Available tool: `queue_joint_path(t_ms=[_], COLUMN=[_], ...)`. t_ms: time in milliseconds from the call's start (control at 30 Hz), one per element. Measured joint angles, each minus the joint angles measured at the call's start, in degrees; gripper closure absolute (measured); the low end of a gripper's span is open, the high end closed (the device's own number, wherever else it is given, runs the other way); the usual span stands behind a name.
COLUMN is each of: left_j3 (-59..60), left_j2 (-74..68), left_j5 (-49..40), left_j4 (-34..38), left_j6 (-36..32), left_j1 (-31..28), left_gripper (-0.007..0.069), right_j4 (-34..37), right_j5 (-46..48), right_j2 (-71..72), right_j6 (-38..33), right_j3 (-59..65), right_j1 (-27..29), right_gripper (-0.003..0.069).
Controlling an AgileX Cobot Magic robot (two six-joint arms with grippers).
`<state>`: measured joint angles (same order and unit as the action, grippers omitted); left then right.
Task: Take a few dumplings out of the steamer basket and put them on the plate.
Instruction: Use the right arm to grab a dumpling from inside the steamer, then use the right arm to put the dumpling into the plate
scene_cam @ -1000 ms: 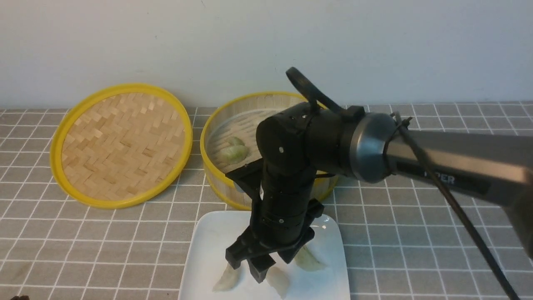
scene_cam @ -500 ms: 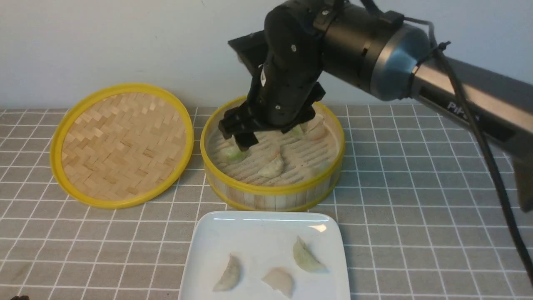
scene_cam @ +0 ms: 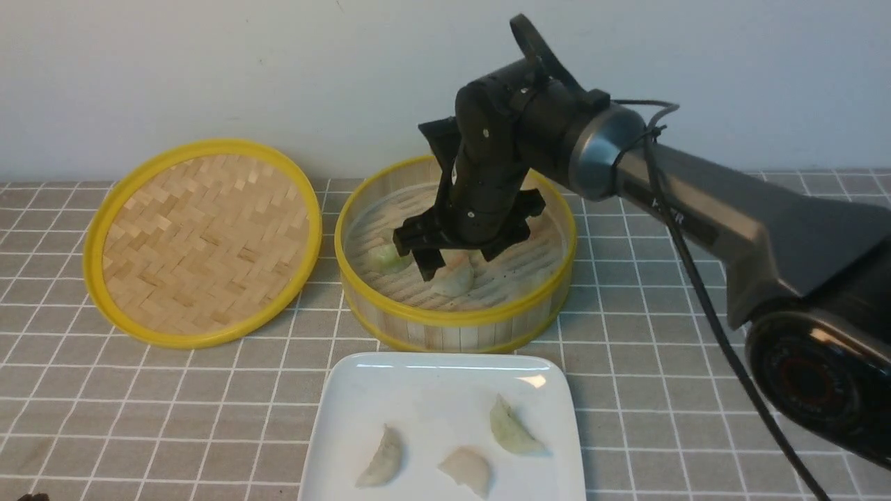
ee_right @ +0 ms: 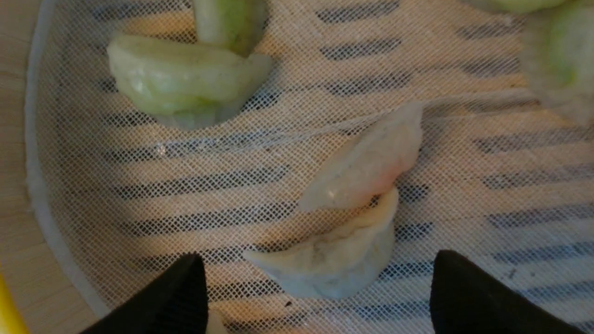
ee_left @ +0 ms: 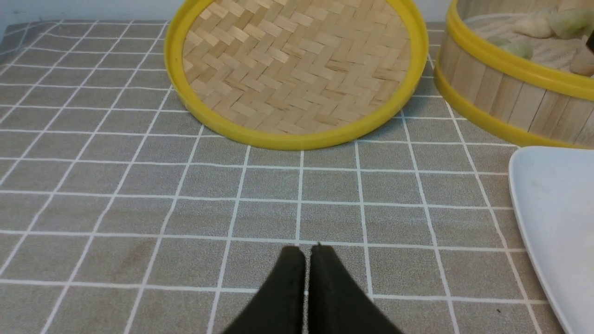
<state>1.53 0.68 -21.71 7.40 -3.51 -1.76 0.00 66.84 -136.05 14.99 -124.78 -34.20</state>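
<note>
The steamer basket stands at the middle back, with several dumplings on its mesh liner. My right gripper is open and empty, lowered inside the basket. In the right wrist view the gripper has a pale dumpling lying between its spread fingertips, with none of them touching it. A pinkish dumpling leans on the pale one, and a green dumpling lies farther off. The white plate in front holds three dumplings. My left gripper is shut and empty over the tablecloth.
A flat yellow-rimmed woven bamboo disc lies left of the basket and also shows in the left wrist view. The plate's edge and the basket wall show beside it. A grey checked cloth covers the table.
My right gripper has lifted off the plate, leaving three dumplings there. It swung back over the basket and came down inside it with its jaws open. The left arm has not moved.
</note>
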Motion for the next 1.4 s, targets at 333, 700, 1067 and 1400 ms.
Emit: queue_joint_path(t_ms=[333,700,1067,1400], left_j3=[0.0,0.0,0.0,0.0], left_j2=[0.0,0.0,0.0,0.0], left_j5=[0.0,0.0,0.0,0.0], left_j4=[0.0,0.0,0.0,0.0], left_j6=[0.0,0.0,0.0,0.0], left_j1=[0.0,0.0,0.0,0.0], left_gripper=[0.0629,0.0629,0.0629,0.0629], right_j4=[0.0,0.3,8.0,7.0], right_j5=[-1.7,4.1,4.7,4.9], right_j2=[-3.1,-3.8,10.9,21.0], right_j6=[0.0,0.7,-4.5,-7.6], right_j3=[-0.2,-12.1,-4.3,19.5], right_j1=[0.0,0.0,-1.7,-9.0], right_gripper=[0.0162,0.0232,0.0232,0.0232])
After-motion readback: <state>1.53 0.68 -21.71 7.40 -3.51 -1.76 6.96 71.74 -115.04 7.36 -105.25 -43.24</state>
